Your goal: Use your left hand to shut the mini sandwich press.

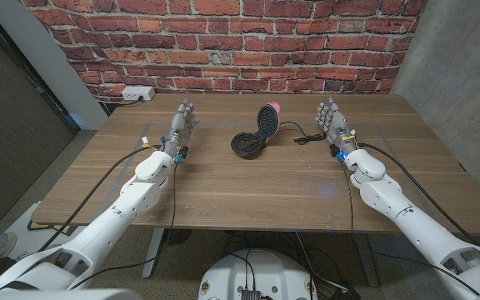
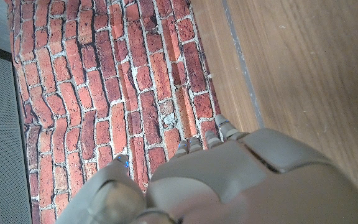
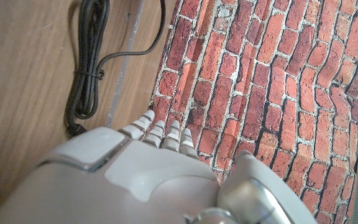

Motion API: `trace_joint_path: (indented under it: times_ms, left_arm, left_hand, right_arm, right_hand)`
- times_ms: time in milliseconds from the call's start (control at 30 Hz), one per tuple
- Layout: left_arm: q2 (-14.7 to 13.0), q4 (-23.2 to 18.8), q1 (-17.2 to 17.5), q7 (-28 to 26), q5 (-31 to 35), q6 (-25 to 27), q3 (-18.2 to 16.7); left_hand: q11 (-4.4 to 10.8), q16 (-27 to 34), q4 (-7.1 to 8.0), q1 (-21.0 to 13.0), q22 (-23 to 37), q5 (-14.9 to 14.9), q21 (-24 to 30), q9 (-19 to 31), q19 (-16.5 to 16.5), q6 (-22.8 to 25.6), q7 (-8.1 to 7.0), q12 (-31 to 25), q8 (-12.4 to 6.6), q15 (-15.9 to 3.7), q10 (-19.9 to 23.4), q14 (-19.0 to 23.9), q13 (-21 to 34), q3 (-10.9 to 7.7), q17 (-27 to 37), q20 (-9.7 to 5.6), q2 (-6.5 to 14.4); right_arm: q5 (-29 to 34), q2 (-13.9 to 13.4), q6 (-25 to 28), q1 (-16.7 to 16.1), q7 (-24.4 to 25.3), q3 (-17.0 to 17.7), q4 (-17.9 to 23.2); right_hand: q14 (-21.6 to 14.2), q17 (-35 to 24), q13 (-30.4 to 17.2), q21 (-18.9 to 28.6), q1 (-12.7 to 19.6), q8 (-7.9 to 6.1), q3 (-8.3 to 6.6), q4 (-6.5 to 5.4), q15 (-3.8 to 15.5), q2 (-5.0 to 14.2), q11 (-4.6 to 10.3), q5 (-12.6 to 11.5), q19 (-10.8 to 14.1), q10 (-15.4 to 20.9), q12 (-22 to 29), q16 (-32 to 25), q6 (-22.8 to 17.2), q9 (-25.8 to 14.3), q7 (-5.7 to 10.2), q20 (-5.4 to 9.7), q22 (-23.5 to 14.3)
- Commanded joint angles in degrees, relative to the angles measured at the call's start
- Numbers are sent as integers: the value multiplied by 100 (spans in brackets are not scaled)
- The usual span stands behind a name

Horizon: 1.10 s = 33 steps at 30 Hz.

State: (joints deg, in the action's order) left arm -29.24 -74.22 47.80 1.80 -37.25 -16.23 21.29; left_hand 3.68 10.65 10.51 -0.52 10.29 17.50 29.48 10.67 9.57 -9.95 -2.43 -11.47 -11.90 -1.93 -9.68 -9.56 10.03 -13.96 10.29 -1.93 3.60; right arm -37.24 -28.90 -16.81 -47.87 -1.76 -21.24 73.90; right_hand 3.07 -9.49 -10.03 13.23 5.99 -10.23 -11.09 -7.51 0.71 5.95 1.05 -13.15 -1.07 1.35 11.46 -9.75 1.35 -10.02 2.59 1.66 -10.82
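Observation:
The mini sandwich press [image 1: 255, 132] stands open near the middle of the table, its pink-backed lid raised upright over the round black base. My left hand [image 1: 182, 122] waits well to its left with fingers straight and nothing in them; its grey back [image 2: 229, 180] shows in the left wrist view. My right hand [image 1: 332, 118] stands to the right of the press, fingers extended and empty, and its back [image 3: 135, 174] shows in the right wrist view.
The press's black cable [image 1: 300, 135] runs across the table toward my right hand and shows bundled [image 3: 86, 68] in the right wrist view. A brick wall [image 1: 223, 42] backs the wooden table [image 1: 240, 192]. A white power strip [image 1: 135, 94] lies at the far left corner.

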Motion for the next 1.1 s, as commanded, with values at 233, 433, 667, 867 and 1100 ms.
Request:
trace_joint_path:
  times_ms: [233, 433, 667, 867, 1100]
  left_arm:
    - [-18, 88, -102, -10, 190, -61, 77]
    - [-128, -104, -124, -295, 571, -58, 157]
    - [-272, -358, -200, -592, 978, 105, 239]
    - [-344, -492, -280, -675, 1175, 199, 286]
    - [-400, -562, -448, -701, 1404, 333, 373]
  left_hand:
    - [-90, -9, -312, -356, -7, 78, -154, 131, 772, -1801, -327, 60, 68, 64, -1734, -1375, 43, 127, 0, -74, 85]
    - [-31, 16, -689, -910, -9, 34, -206, 106, 612, -1729, -430, -8, -18, 8, -1586, -1217, 50, 35, -15, 79, -25]
    - [86, 72, -1086, -1582, 17, -110, -229, 111, 373, -1210, -396, -78, -236, 34, -1296, -875, 70, -159, 0, 169, 69]
    - [112, 117, -1162, -1719, 30, -175, -219, 123, 277, -1105, -405, -124, -275, 45, -1116, -669, 80, -187, 14, 250, 87]
    - [85, 105, -1215, -1829, 40, -239, -220, 131, 220, -1011, -426, -156, -308, 54, -958, -603, 91, -216, 27, 297, 123]
  right_arm:
    - [21, 64, -65, 77, -39, -27, -143]
    - [39, 76, -82, 106, -69, -47, -194]
    - [63, 69, -128, 105, -95, -54, -220]
    - [67, 75, -163, 94, -110, -56, -248]
    - [78, 89, -229, 87, -130, -57, -280]
  right_hand:
    - [62, -8, -19, 17, 12, -35, -46, 7, -6, 94, -4, -23, 30, 17, 23, -34, -32, -18, 61, 175, -7]
    - [66, -7, -19, 13, 18, -34, -47, 14, -9, 91, -11, -22, 35, 15, 20, -31, -26, -19, 54, 175, -7]
    - [73, -7, -19, 9, 26, -39, -48, 22, -17, 89, -25, -22, 36, 17, 19, -27, -36, -19, 43, 170, -7]
    - [74, -6, -19, 5, 33, -40, -50, 28, -17, 87, -43, -21, 36, 24, 20, -26, -39, -19, 43, 169, -7]
    - [78, -5, -19, 0, 41, -44, -52, 36, -20, 87, -30, -21, 37, 31, 22, -24, -48, -19, 39, 168, -7]
